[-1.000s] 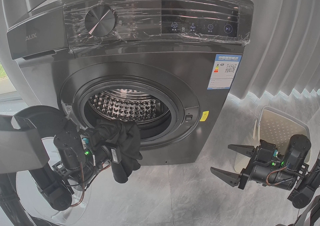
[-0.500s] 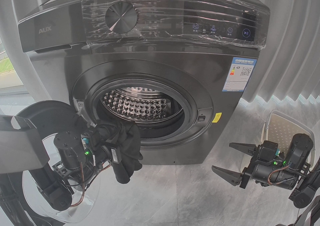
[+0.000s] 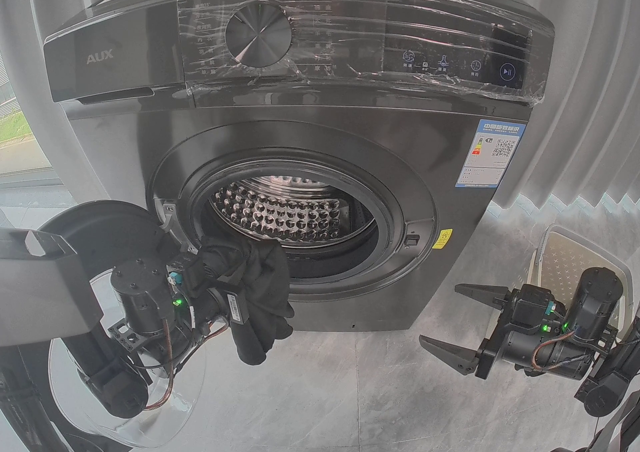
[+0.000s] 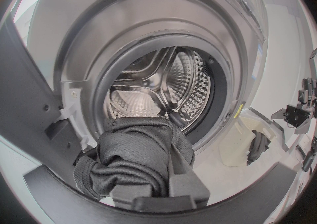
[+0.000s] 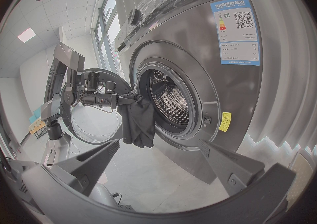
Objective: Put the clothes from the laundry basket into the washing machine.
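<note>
Grey floor [image 3: 373, 400] | left claw [image 3: 223, 273] clamped on black garment [image 3: 263, 296] at washer [image 3: 300, 120] mouth | right claw [image 3: 440, 314] apart

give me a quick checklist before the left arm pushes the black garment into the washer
1. Door open: ok. The door is swung wide to the robot's left.
2. Grip: ok. The left gripper is shut on the black garment.
3. Garment past the rim: not ok. It hangs outside, in front of the lower edge of the opening.
4. Drum free: ok. The drum looks empty.
5. Other arm out of the way: ok. The right gripper is open, off by the laundry basket, apart from the machine.
6. Basket emptied: not ok. Another dark garment hangs at its edge.
</note>
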Available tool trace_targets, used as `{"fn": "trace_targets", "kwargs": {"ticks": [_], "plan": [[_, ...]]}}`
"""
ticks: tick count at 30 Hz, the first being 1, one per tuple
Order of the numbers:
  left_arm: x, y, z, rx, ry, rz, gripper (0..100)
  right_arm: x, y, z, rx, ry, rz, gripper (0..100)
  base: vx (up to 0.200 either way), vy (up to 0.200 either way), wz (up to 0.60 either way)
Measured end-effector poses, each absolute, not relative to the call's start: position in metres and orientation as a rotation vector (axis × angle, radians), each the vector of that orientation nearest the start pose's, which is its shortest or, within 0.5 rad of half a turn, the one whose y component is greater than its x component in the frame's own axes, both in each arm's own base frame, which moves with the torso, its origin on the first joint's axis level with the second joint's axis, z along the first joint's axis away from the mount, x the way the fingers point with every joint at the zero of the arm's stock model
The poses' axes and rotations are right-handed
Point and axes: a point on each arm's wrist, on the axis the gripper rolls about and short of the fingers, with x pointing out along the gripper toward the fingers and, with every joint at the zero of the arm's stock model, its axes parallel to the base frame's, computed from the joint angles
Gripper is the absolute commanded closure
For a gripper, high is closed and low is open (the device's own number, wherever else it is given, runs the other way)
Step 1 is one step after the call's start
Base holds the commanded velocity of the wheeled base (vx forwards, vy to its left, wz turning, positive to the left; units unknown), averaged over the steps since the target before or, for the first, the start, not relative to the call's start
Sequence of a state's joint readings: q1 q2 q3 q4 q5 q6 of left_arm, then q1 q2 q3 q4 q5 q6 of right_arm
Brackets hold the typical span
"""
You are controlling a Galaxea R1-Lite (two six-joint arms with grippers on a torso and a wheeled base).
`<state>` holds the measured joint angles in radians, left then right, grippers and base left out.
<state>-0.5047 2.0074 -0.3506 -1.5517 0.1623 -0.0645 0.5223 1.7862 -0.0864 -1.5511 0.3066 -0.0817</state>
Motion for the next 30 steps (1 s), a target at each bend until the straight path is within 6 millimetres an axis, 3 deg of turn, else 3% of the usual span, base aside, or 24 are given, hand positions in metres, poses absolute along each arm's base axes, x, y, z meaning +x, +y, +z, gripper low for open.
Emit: {"fn": "trace_targets", "kwargs": {"ticks": [8, 16, 30], "plan": [[0.268, -0.147, 0.091, -0.073, 0.059, -0.456, 100, 0.184, 0.114, 0.094, -0.098, 0.121, 0.835, 0, 0.000, 0.000, 0.00], [0.309, -0.167, 0.104, -0.178, -0.059, -0.410, 100, 0.182, 0.114, 0.093, -0.101, 0.131, 0.838, 0, 0.000, 0.000, 0.00], [0.375, -0.201, 0.084, -0.231, -0.030, -0.374, 100, 0.180, 0.113, 0.091, -0.103, 0.141, 0.840, 0, 0.000, 0.000, 0.00]]}}
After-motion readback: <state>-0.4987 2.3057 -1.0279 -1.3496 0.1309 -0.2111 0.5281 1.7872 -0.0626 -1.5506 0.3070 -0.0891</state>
